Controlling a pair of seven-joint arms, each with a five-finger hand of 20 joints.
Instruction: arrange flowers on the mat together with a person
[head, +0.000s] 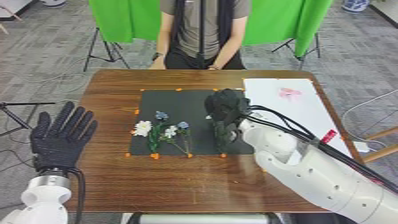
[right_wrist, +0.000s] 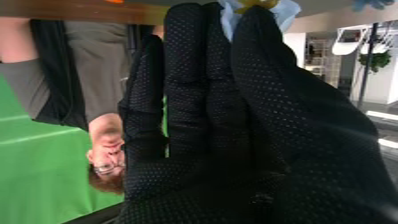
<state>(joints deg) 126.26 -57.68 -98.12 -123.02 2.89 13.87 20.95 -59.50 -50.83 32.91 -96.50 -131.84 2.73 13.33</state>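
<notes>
Keep right hand (head: 227, 106), mid-frame in head view, half closed, thumb and fingers pinching pale flower (right_wrist: 286, 11) at top edge of wrist view. Lower gently to dark mat (head: 182, 100); release slowly, sparing petals. Leave left hand (head: 62, 137) open, empty, at left edge.

A brown wooden table (head: 107, 190) stands on a grey floor (head: 53, 72). Beyond it hangs a green cloth (head: 124, 22), a black stand (head: 110, 47) toward either side. A blue-and-white vase (head: 355, 5) sits far right; the right wrist view has a leafy plant (right_wrist: 380, 62).
</notes>
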